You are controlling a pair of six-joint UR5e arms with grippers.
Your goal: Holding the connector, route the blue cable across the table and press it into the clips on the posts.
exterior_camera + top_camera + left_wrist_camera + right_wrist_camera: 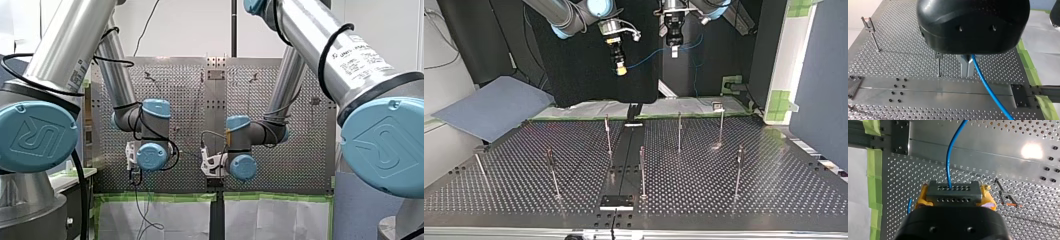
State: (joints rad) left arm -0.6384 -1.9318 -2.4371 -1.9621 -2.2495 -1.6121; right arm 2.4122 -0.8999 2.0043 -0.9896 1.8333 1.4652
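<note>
Right gripper (954, 195) pinching connector (953, 191), left gripper (967, 72) clamped on blue cable (988, 91), above perforated table (898, 50)

Green tape (874, 182), white paper (185, 220), blue-grey sheet (494, 107)

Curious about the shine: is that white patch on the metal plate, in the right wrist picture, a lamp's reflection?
Right wrist view: likely yes, lamp glare on the smooth metal strip, where there are no holes. Top view: a softer glint at the foot of one post.

"ur" on blue joint caps (35, 137)
</note>
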